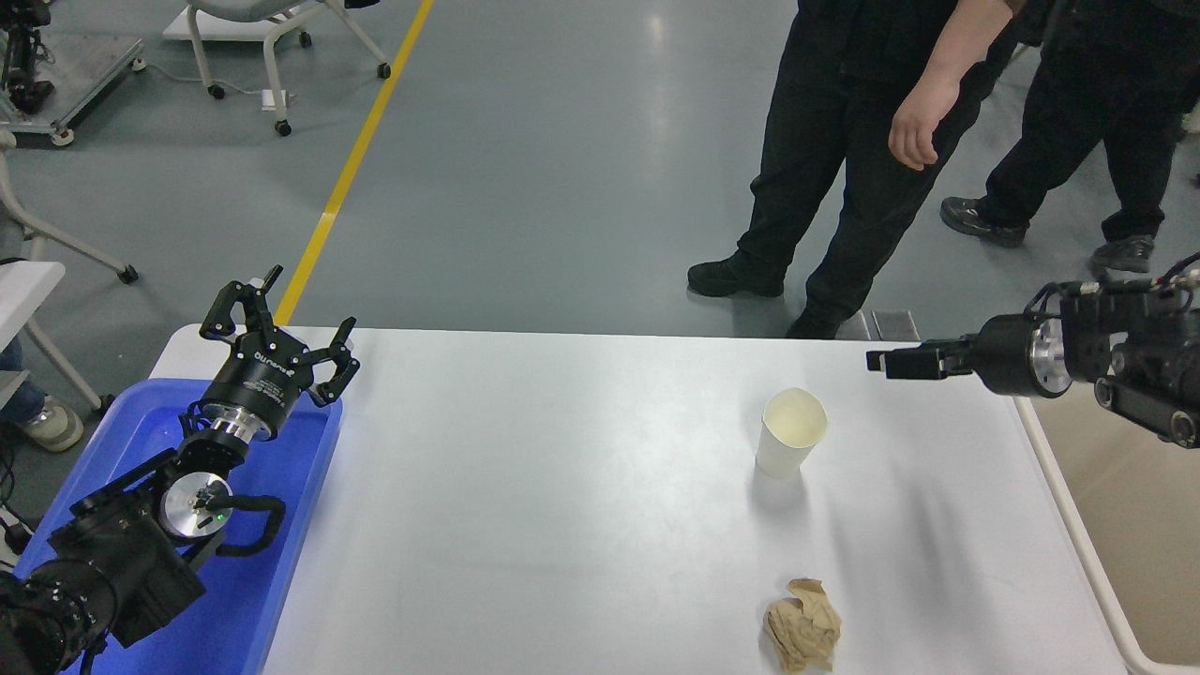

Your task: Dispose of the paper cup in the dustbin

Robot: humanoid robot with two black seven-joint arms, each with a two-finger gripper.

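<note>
The paper cup (792,433) stands upright on the white table (562,525), right of the middle, with its cream inside showing. The dustbin (1072,525), a beige tub, stands off the table's right edge and is partly cut off by the picture. My right gripper (892,361) reaches in from the right, points left, and hovers above the table's far right, up and to the right of the cup and apart from it. It holds nothing I can see. My left gripper (305,305) is open and empty, parked at the lower left.
A crumpled brown paper ball (802,623) lies near the table's front edge, below the cup. A bright blue tray (281,562) sits under the left arm. Two people (844,141) stand on the floor beyond the table's far right side.
</note>
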